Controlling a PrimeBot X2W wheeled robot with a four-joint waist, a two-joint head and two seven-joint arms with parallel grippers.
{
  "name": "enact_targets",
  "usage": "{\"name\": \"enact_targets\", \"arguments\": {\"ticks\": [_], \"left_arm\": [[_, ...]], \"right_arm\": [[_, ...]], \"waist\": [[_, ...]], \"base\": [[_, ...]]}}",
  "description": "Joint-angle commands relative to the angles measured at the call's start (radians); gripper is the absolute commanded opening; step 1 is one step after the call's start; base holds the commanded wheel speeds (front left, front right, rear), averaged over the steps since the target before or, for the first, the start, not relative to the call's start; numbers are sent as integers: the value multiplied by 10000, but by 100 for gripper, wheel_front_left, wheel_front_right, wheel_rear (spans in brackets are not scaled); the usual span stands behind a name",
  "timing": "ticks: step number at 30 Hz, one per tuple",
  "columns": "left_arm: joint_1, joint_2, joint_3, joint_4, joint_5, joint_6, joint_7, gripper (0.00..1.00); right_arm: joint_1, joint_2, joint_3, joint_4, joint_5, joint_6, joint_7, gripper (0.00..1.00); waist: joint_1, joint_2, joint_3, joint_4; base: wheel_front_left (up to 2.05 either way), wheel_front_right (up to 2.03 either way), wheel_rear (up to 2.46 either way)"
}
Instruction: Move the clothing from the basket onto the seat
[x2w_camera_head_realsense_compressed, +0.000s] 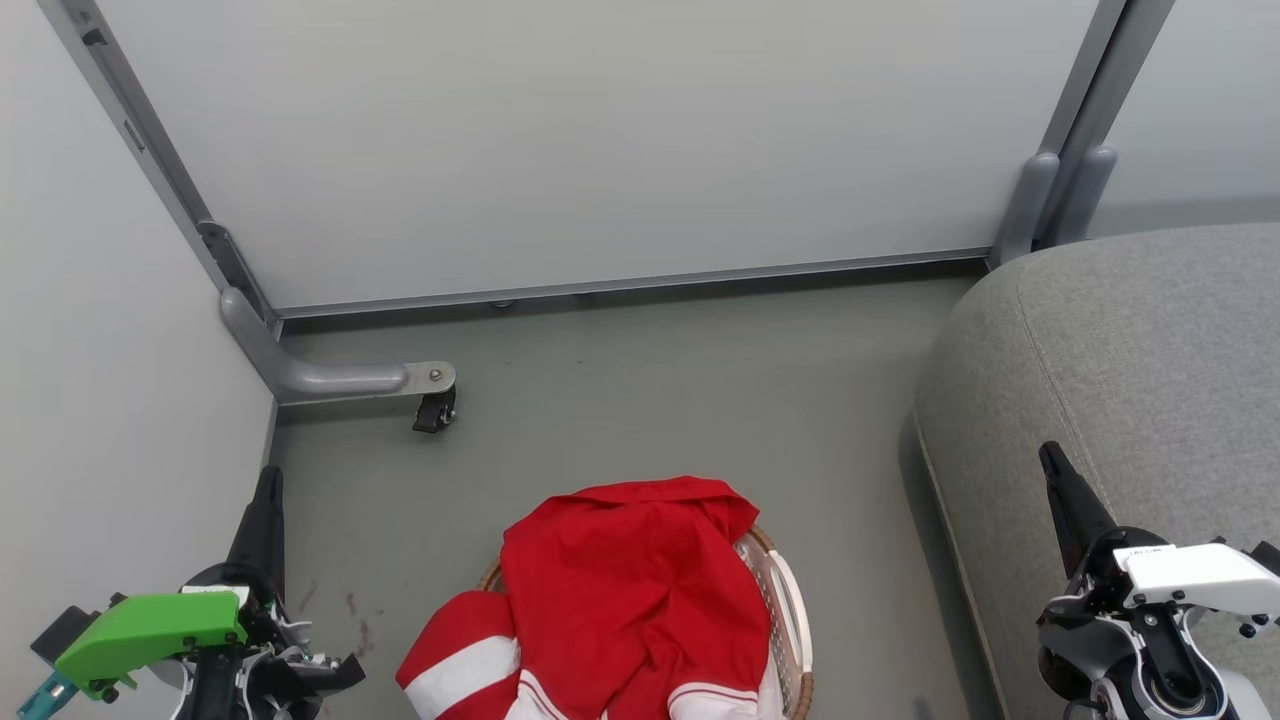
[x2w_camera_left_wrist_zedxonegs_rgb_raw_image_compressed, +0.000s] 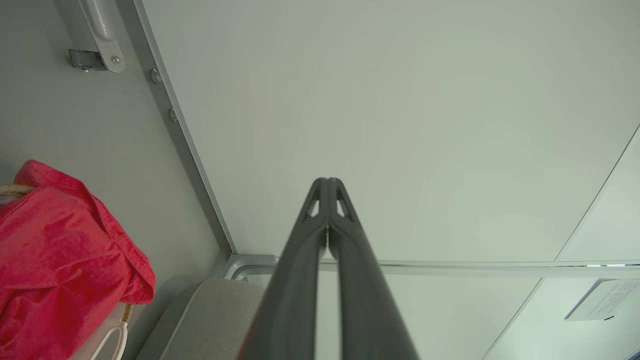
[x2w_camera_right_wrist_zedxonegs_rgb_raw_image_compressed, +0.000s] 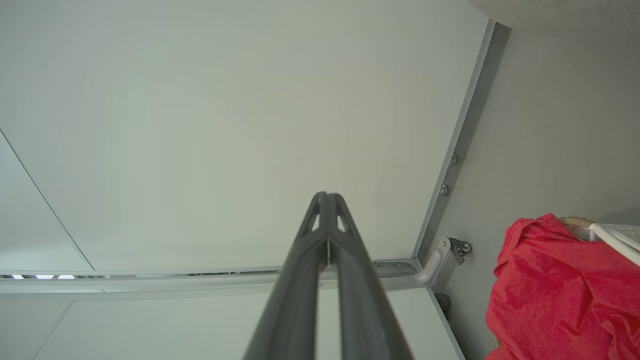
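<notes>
Red clothing (x2w_camera_head_realsense_compressed: 630, 590) with white bands is heaped in the basket (x2w_camera_head_realsense_compressed: 790, 610) at the bottom middle of the head view, spilling over its left rim. The grey seat (x2w_camera_head_realsense_compressed: 1130, 380) fills the right side. My left gripper (x2w_camera_head_realsense_compressed: 268, 478) is shut and empty, standing left of the basket near the wall. My right gripper (x2w_camera_head_realsense_compressed: 1050, 455) is shut and empty, over the seat's left part. The left wrist view shows its gripper (x2w_camera_left_wrist_zedxonegs_rgb_raw_image_compressed: 327, 181) with tips together against a pale panel, clothing (x2w_camera_left_wrist_zedxonegs_rgb_raw_image_compressed: 60, 260) at the left. In the right wrist view, its gripper (x2w_camera_right_wrist_zedxonegs_rgb_raw_image_compressed: 327, 195) is shut too, clothing (x2w_camera_right_wrist_zedxonegs_rgb_raw_image_compressed: 555, 290) at the right.
Pale partition panels (x2w_camera_head_realsense_compressed: 600, 150) close off the back and left. A grey metal foot with a black caster (x2w_camera_head_realsense_compressed: 435, 410) juts onto the floor behind the basket. Bare grey floor (x2w_camera_head_realsense_compressed: 700, 400) lies between basket, panels and seat.
</notes>
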Motion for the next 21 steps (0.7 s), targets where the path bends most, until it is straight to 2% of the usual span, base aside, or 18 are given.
{"name": "enact_targets", "arguments": {"ticks": [1, 21], "left_arm": [[-102, 68, 13, -14, -28, -49, 20, 0], [-102, 68, 13, -14, -30, -49, 20, 0]], "right_arm": [[116, -61, -12, -22, 34, -4, 26, 0], [116, -62, -12, -22, 34, -4, 26, 0]], "waist": [[0, 0, 0, 0], [0, 0, 0, 0]], "base": [[0, 0, 0], [0, 0, 0]]}}
